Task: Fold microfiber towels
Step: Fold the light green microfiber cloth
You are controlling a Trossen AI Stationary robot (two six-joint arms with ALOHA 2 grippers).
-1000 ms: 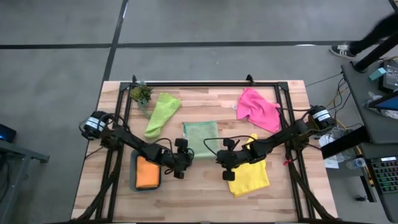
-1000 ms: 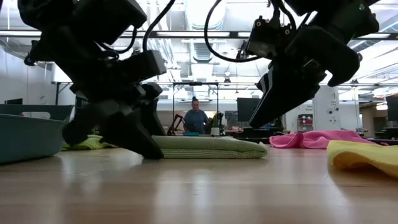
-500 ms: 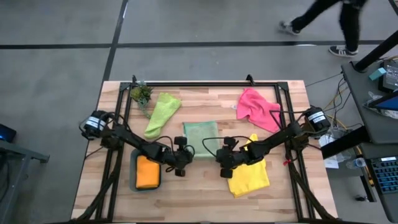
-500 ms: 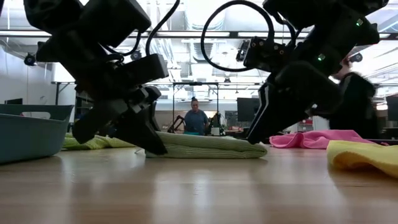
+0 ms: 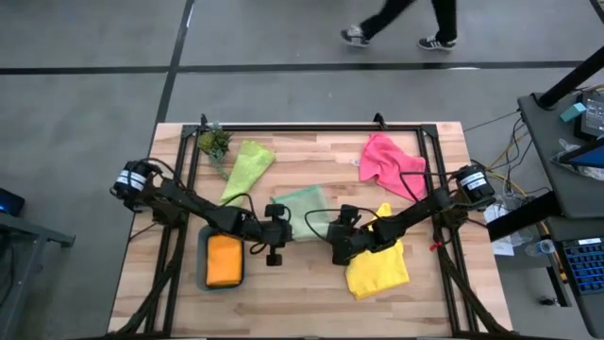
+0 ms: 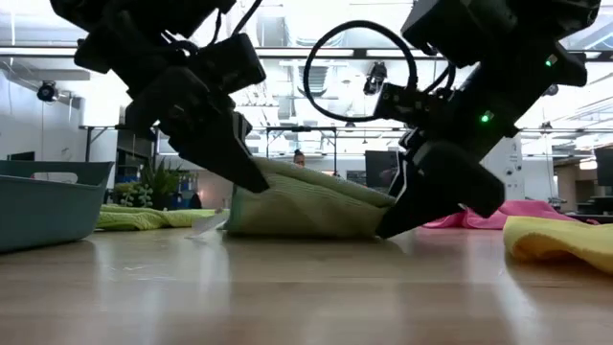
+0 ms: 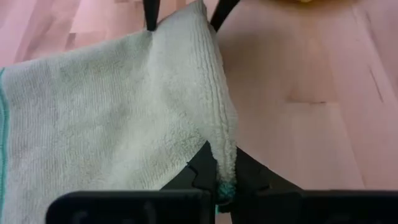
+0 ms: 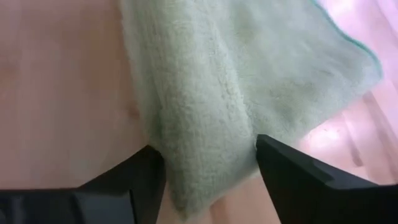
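Observation:
The pale sage green towel (image 5: pixel 304 208) lies mid-table, folded. Its near left corner is raised and its right part rests on the wood (image 6: pixel 316 216). My left gripper (image 7: pixel 221 183) is shut on that raised corner (image 6: pixel 257 180). My right gripper (image 8: pixel 211 180) stands open at table height, with its fingers on either side of the towel's near right corner (image 6: pixel 383 225). The lime green towel (image 5: pixel 245 170) and the pink towel (image 5: pixel 389 162) lie flat at the back. The yellow towel (image 5: pixel 377 260) lies near the right. The orange towel (image 5: pixel 223 262) sits in the teal tray. My left gripper pinches the towel's near left corner (image 7: pixel 225 168) between its two fingers, at the teal-hemmed edge. The fingers come slanting down from the table's left. The corner is lifted clear and the cloth slopes down from it to the table. My right gripper: I cannot tell whether its open fingers touch the towel.
The teal tray (image 5: pixel 202 274) stands at the near left beside my left arm. A small potted plant (image 5: pixel 214 144) is at the far left corner. A black frame (image 5: pixel 311 127) runs along the far edge. A person walks across the floor beyond the table.
My left gripper has taken hold of the sage towel's near left corner and risen with it. That corner is now lifted and the towel is skewed, while its right part stays on the wood. My right gripper has come down to the towel's near right corner.

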